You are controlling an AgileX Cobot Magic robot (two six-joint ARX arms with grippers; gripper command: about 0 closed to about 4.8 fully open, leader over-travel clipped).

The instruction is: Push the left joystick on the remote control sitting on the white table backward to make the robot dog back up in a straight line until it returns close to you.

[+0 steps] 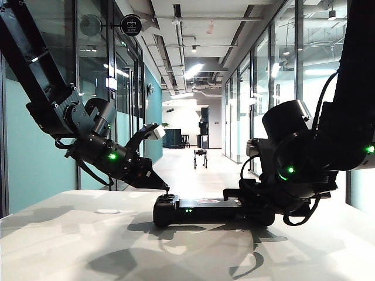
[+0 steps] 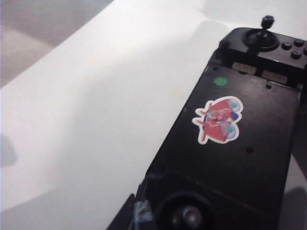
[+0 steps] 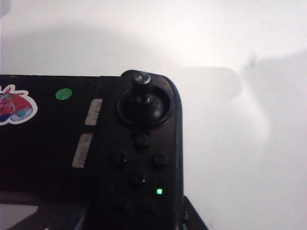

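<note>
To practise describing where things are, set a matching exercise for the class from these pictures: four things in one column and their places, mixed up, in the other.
Things:
1. robot dog
2. remote control
3. left gripper
4. right gripper

Places:
A. at the right end of the remote control
B. lying on the white table
C. far off on the corridor floor
D. just above the left joystick

Right pairs: 1-C, 2-B, 3-D, 4-A.
</note>
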